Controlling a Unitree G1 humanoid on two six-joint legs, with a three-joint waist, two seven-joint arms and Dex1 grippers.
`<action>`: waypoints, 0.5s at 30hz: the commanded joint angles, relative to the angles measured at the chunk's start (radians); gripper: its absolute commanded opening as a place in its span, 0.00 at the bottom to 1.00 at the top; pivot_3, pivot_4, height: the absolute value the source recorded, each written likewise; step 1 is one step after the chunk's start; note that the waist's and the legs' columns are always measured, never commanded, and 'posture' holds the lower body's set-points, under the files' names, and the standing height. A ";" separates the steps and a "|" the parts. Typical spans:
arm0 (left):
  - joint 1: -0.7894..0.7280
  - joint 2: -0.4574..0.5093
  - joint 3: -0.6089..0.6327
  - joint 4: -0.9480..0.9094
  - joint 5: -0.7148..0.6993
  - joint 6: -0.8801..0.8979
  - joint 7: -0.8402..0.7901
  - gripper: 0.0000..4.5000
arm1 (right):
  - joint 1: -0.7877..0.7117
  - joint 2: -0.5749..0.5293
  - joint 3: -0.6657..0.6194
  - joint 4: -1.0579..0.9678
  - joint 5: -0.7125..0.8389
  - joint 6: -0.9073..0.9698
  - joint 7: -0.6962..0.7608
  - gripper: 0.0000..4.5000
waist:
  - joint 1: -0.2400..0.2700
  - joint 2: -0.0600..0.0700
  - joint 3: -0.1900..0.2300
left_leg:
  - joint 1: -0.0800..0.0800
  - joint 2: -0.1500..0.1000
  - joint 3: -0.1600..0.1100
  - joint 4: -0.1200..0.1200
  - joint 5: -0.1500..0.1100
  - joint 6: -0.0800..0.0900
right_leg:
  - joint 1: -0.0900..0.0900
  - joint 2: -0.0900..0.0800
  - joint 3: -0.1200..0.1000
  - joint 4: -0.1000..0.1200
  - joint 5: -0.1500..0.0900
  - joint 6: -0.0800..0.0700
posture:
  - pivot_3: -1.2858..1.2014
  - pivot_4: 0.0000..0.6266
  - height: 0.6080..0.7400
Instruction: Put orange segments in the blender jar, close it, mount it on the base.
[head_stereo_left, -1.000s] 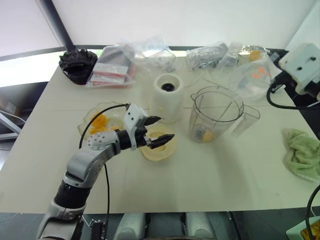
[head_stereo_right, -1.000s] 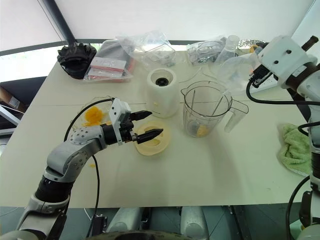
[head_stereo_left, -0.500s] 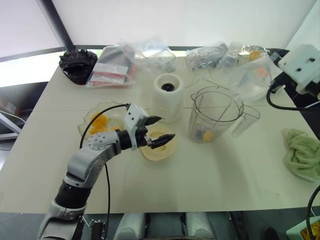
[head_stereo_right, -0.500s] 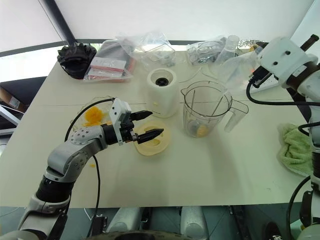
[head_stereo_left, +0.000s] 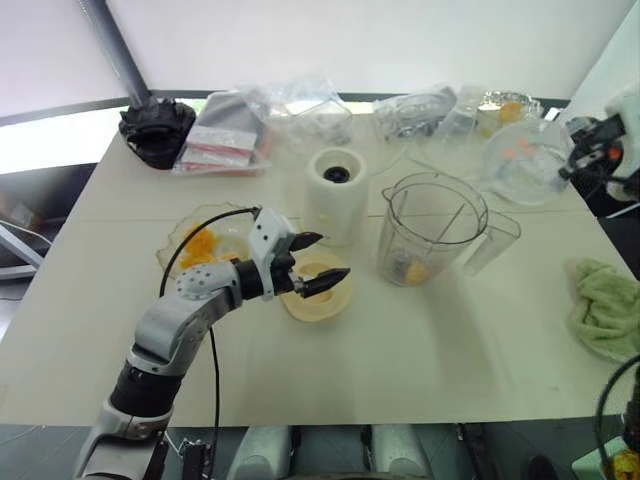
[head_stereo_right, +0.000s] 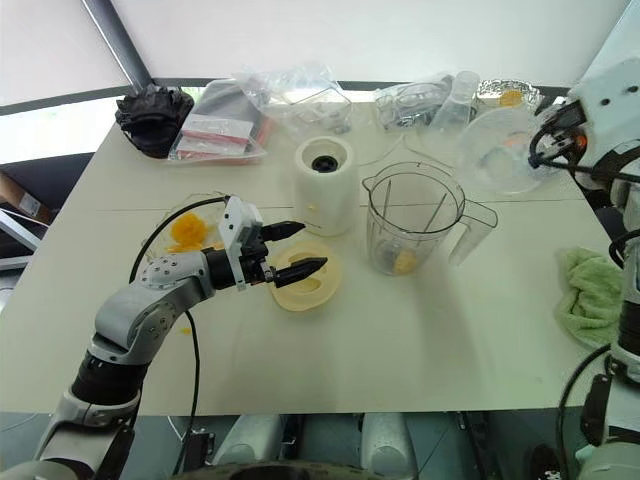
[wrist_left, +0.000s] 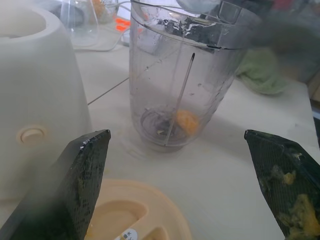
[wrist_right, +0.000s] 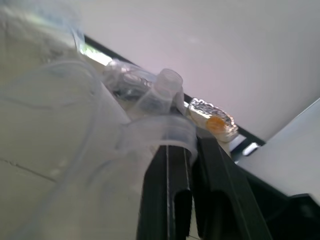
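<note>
The blender jar (head_stereo_left: 432, 230) stands upright and uncovered at the table's middle, with one orange segment (wrist_left: 186, 120) by its blade hub. To its left stands the white base (head_stereo_left: 336, 195). More orange segments (head_stereo_left: 198, 243) lie in a shallow glass bowl (head_stereo_left: 178, 228) at the left. My left gripper (head_stereo_left: 328, 257) is open and holds nothing. It hovers level over a cream lid (head_stereo_left: 318, 295), pointing toward the jar, with orange pulp on its fingers (wrist_left: 287, 192). My right gripper (wrist_right: 187, 150) is at the far right, shut on the handle of a clear measuring cup (head_stereo_right: 497, 150).
A green cloth (head_stereo_left: 605, 310) lies near the right edge. Along the back of the table are plastic bags (head_stereo_left: 260, 125), a black object (head_stereo_left: 155, 125), clear containers (head_stereo_left: 415, 112) and a foil dish (head_stereo_left: 505, 103) with an orange piece.
My right arm has swung to the right and rolled, turning the clear measuring cup with it. The left arm, jar, base and lid have not moved.
</note>
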 joint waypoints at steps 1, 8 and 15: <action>-0.012 0.008 0.008 -0.031 0.001 -0.003 -0.005 1.00 | -0.037 0.022 -0.122 0.017 0.060 0.117 -0.078 0.00 | 0.001 0.000 0.000 | 0.000 0.000 0.000 0.000 0.000 0.000 | 0.000 0.000 0.000 0.000 0.000 0.000 | 0.52 0.24 1.00; -0.005 0.020 0.010 -0.041 -0.003 0.004 -0.003 1.00 | -0.027 0.147 -0.323 0.100 0.129 0.200 -0.249 0.00 | 0.000 0.001 0.000 | 0.000 0.000 0.000 0.000 0.000 0.000 | 0.000 0.000 0.000 0.002 0.000 0.000 | 0.52 0.24 1.00; -0.001 0.027 0.013 -0.053 -0.004 0.010 -0.001 1.00 | 0.030 0.241 -0.451 0.187 0.169 0.086 -0.354 0.00 | -0.001 0.001 -0.001 | 0.002 -0.001 0.001 0.001 0.000 0.000 | 0.000 0.000 0.001 0.006 0.000 0.000 | 0.52 0.24 1.00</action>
